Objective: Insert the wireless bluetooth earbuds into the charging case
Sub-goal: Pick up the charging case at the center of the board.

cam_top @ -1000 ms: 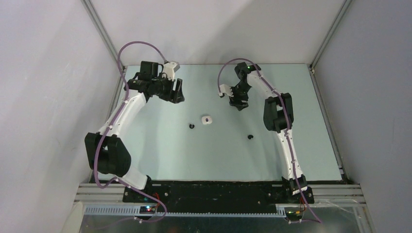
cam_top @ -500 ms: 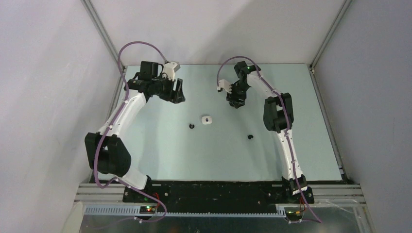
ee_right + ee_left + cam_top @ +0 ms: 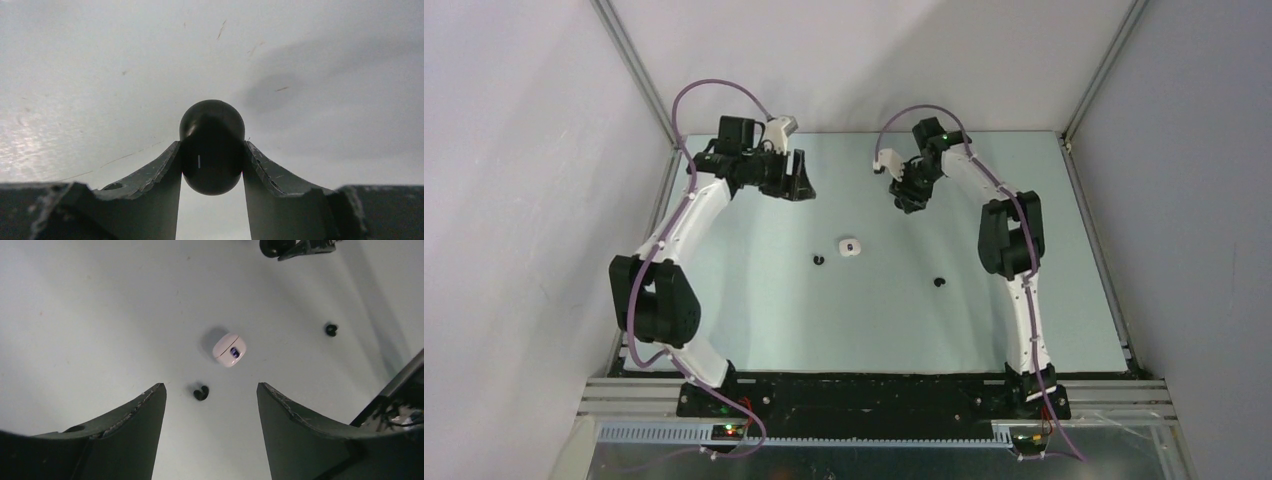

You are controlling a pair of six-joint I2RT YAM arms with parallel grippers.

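Two tiny black earbuds lie on the pale table: one [image 3: 818,261] [image 3: 201,392] just left of a white pebble-like charging case [image 3: 849,246] [image 3: 229,349], the other [image 3: 939,283] [image 3: 330,329] further right. The white case is closed, with a purple mark on it. My left gripper [image 3: 799,190] [image 3: 210,386] hovers open at the far left, empty, with the nearer earbud seen between its fingertips far below. My right gripper [image 3: 911,203] [image 3: 212,143] is at the far middle, shut on a black pebble-like charging case [image 3: 212,125], both fingers pressing its sides.
Grey walls and metal frame rails [image 3: 639,70] close in the table on the left, back and right. The arm bases sit on a black bar [image 3: 864,395] at the near edge. The right gripper's tip [image 3: 295,246] shows at the top of the left wrist view.
The right gripper has moved back and slightly left while its jaws closed onto the black case. The left gripper shifted a little right and toward the back.
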